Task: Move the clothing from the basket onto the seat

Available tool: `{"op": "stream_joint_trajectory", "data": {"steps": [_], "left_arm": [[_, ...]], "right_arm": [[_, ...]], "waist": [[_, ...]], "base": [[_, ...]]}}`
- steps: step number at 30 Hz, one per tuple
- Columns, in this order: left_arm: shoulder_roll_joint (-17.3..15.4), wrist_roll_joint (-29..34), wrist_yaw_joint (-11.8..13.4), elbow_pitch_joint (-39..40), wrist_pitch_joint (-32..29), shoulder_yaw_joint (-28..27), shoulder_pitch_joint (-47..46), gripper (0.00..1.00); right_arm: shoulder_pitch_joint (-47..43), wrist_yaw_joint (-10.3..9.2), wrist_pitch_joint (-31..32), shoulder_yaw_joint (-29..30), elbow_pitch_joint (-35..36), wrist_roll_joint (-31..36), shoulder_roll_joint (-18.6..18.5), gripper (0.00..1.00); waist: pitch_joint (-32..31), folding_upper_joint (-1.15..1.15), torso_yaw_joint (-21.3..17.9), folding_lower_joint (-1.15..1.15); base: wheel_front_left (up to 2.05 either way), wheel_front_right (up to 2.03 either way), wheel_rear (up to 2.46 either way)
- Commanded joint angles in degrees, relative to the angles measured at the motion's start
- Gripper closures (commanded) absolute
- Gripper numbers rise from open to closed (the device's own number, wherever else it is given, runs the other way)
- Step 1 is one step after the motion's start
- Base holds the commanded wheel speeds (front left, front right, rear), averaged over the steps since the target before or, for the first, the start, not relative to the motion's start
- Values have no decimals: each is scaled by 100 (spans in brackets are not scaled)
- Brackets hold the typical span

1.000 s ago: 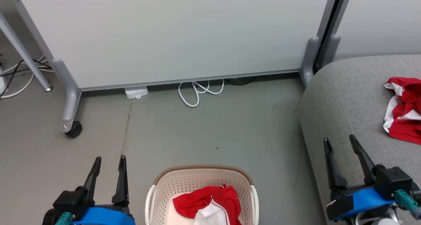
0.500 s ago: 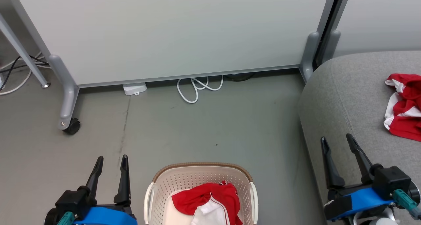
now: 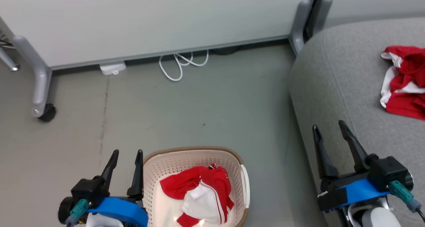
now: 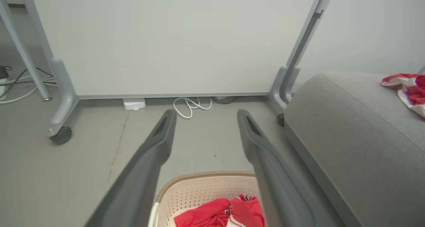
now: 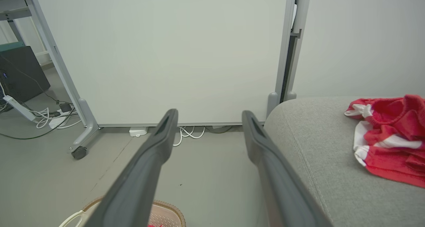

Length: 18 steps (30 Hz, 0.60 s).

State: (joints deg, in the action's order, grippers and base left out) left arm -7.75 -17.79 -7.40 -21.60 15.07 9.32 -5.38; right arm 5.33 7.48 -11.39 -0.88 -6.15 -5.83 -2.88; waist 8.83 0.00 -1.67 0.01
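One red and white garment [image 3: 199,193] lies crumpled in the cream basket [image 3: 166,167] on the floor, low in the head view; the left wrist view catches that garment [image 4: 229,213] too. The other red garment [image 3: 403,82] rests on the grey sofa [image 3: 335,77], also seen as a red heap [image 5: 388,137] in the right wrist view. My left gripper [image 3: 127,152] hovers open just left of the basket's rim, holding nothing. Open and empty, my right gripper [image 3: 328,124] sits over the sofa's front edge, left of the garment there.
A white partition panel [image 3: 149,18] on wheeled grey legs [image 3: 40,84] stands behind the bare grey floor. A coiled white cable [image 3: 179,62] and a white adapter [image 3: 113,68] lie at its foot. More cables [image 5: 43,115] trail at far left.
The head camera has tilted down and turned, so the whole scene slid up and left. More of the basket's inside shows. Both grippers stay open; the left one now stands closer to the rim.
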Motion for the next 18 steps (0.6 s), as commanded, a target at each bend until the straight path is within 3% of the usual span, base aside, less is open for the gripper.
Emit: {"op": "stream_joint_trajectory", "data": {"steps": [1, 18], "left_arm": [[-36, -39, -7, -84, 15, 60, -152, 0], [-366, -582, -7, -1818, 15, 1554, -1923, 0]], "right_arm": [[125, 3, -29, -37, 47, -31, 0, 0], [968, 3, -286, -542, 254, -207, 0, 0]], "waist": [[318, 0, -242, -1], [2380, 0, -1106, -1]], "base": [[0, 0, 0], [0, 0, 0]]}}
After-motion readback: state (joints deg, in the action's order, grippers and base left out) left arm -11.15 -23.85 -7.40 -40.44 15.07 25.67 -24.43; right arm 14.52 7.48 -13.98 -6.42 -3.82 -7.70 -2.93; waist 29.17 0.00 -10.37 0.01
